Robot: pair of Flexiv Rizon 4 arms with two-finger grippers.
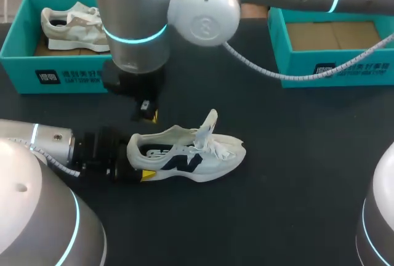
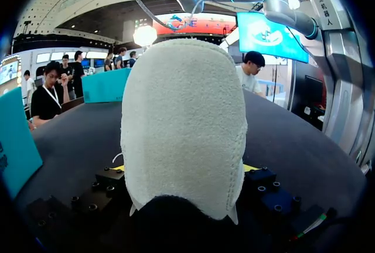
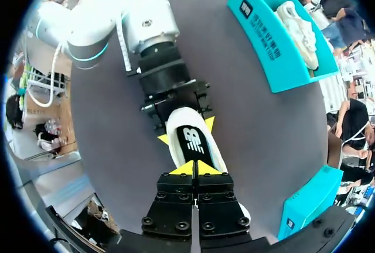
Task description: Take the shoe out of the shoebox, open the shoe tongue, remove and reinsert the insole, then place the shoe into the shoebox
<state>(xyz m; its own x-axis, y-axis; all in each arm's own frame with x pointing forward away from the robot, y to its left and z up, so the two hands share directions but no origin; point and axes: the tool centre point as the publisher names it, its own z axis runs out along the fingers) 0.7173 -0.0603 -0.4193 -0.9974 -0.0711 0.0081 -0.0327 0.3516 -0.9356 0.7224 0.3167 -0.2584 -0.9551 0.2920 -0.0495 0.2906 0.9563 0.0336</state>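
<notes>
A white sneaker (image 1: 184, 152) with a dark logo stands upright on the black table, its tongue (image 1: 210, 121) raised and its laces loose. My left gripper (image 1: 136, 158) comes in from the left and is shut on the heel. In the left wrist view the fuzzy white heel (image 2: 184, 118) fills the space between its yellow tips (image 2: 249, 168). My right gripper (image 1: 149, 113) hangs just above and behind the heel, shut on nothing. In the right wrist view its joined tips (image 3: 193, 168) hover over the shoe's opening, where the printed insole (image 3: 190, 142) shows.
A teal shoebox (image 1: 55, 75) at the back left holds a second pale shoe (image 1: 71, 26). Another teal shoebox (image 1: 332, 63) at the back right shows a bare cardboard floor. A coiled cable (image 1: 258, 66) from my right arm sags over the table.
</notes>
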